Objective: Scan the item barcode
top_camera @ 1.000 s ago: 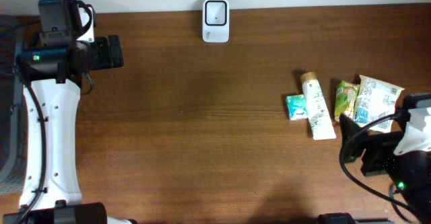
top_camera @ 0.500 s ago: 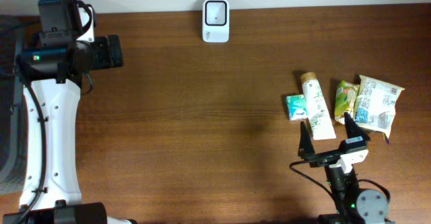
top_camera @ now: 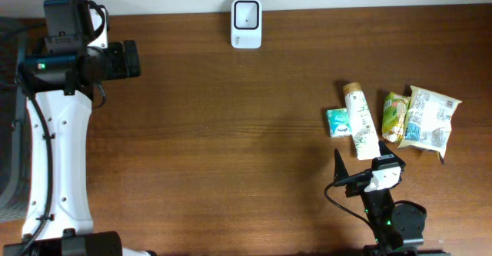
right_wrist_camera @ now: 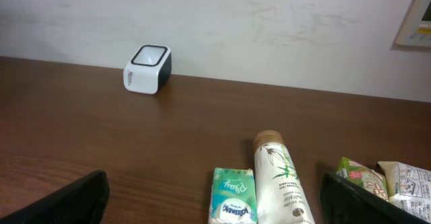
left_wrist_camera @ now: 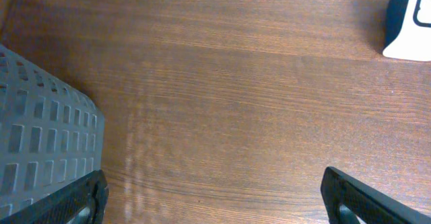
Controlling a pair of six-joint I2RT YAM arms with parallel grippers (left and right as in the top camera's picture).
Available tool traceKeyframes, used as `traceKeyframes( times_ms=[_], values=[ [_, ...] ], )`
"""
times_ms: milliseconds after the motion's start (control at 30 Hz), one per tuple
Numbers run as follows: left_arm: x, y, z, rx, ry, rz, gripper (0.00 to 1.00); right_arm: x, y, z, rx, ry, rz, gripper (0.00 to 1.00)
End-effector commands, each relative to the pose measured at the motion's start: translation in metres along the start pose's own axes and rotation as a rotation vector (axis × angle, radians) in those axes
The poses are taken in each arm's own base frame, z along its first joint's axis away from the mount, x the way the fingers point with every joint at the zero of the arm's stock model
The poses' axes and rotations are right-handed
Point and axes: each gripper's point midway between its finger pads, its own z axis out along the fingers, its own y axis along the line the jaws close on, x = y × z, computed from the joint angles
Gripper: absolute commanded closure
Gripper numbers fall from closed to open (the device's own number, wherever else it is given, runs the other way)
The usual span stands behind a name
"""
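Right fingers (top_camera: 339, 167) shifted left, below tube (top_camera: 363, 125), open table (top_camera: 231, 133) leftward

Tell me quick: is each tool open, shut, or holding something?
Left tool: open, holding nothing.
Right tool: open, holding nothing.

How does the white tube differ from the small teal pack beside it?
The tube is long and narrow; the teal pack is short and squarish. The tube is white with a tan cap; the teal pack is teal nearly all over. Both lie flat, side by side.
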Motion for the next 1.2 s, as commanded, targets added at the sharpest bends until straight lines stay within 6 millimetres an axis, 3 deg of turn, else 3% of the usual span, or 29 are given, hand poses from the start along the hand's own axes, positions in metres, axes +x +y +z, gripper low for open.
traceKeyframes(
  times_ms=[0, 300, 367, 400, 533, 667, 733, 833, 900, 1067, 1167],
  values=[
    [-0.003, 0.003, -0.007, -0.009, -0.02, -0.015, 0.01, 0.002, -0.001, 0.0, 0.005, 0.001, 0.007, 0.01],
    [-0.003, 0.003, -0.007, -0.009, -0.019, -0.014, 0.01, 0.002, -0.001, 0.0, 0.004, 0.001, 0.007, 0.01],
    [0.005, 0.003, -0.008, -0.009, 0.012, -0.011, 0.01, 0.002, -0.001, 0.0, 0.005, 0.001, 0.008, 0.02],
    [0.013, 0.004, -0.012, -0.009, 0.04, -0.009, 0.01, 0.002, -0.001, 0.0, 0.004, 0.001, 0.008, 0.01],
    [0.092, 0.007, -0.055, -0.009, 0.255, 0.012, 0.01, 0.002, -0.001, 0.0, 0.005, 0.001, 0.007, 0.02],
    [0.165, 0.009, -0.074, -0.01, 0.31, 0.018, 0.01, 0.002, -0.001, 0.0, 0.005, 0.001, 0.007, 0.01],
    [0.177, 0.018, -0.073, -0.061, 0.26, 0.042, 0.01, 0.002, -0.001, 0.0, 0.004, 0.001, 0.008, 0.01],
    [0.165, 0.011, -0.056, -0.033, 0.04, 0.017, 0.01, 0.002, -0.001, 0.0, 0.004, 0.001, 0.007, 0.01],
    [0.162, -0.014, -0.038, 0.097, -0.149, 0.121, 0.01, 0.002, -0.001, 0.0, 0.004, 0.001, 0.008, 0.01],
    [0.196, -0.025, -0.003, 0.119, -0.339, 0.143, 0.01, 0.002, -0.001, 0.0, 0.004, 0.001, 0.008, 0.01],
    [0.204, -0.029, 0.007, 0.125, -0.446, 0.143, 0.01, 0.002, -0.001, 0.0, 0.005, 0.001, 0.008, 0.02]
  ],
)
